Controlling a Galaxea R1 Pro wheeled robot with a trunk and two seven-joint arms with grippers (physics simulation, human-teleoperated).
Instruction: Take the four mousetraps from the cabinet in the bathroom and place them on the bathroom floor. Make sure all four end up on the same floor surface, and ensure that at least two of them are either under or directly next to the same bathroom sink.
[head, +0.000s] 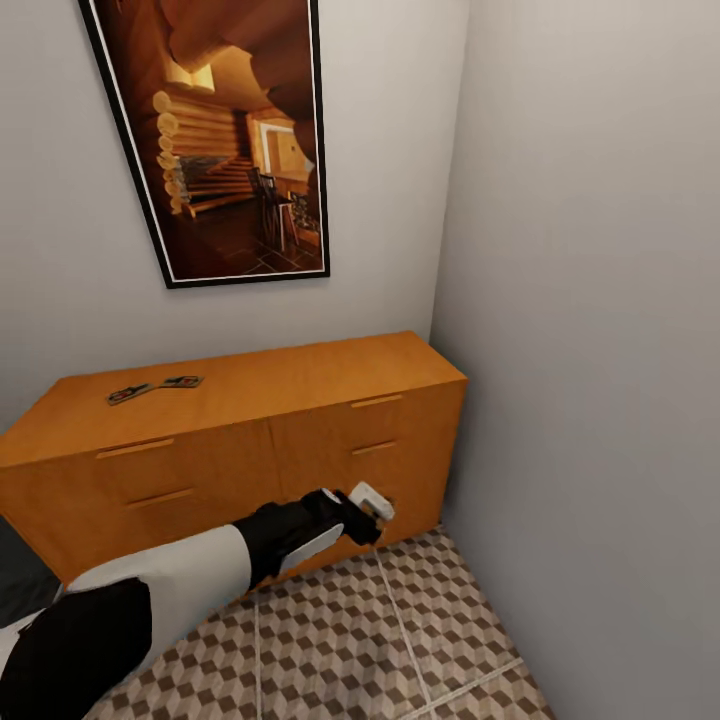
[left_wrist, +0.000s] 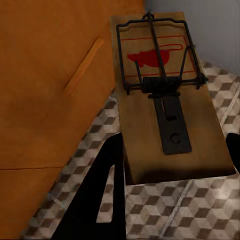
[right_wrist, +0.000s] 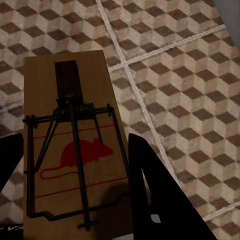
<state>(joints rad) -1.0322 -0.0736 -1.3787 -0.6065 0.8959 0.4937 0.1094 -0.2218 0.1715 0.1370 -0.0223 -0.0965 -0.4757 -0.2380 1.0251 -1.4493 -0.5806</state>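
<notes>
Below, each pincer is clenched on a mousetrap. Left pincer (left_wrist: 170, 172): a trap (left_wrist: 162, 95) sits between its fingers (left_wrist: 97, 200), with the cabinet (left_wrist: 50, 75) front just beyond and cube-patterned floor (left_wrist: 200, 215) beneath. Right pincer (right_wrist: 75, 185): its fingers (right_wrist: 160, 200) flank a second trap (right_wrist: 75, 150) above the floor. Two more traps (head: 155, 389) lie on the cabinet top, well apart from the left pincer (head: 372, 508).

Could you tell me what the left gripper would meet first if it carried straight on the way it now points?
Probably the tiled floor near the cabinet; the left gripper holds a mousetrap, though depth is unclear.
</notes>
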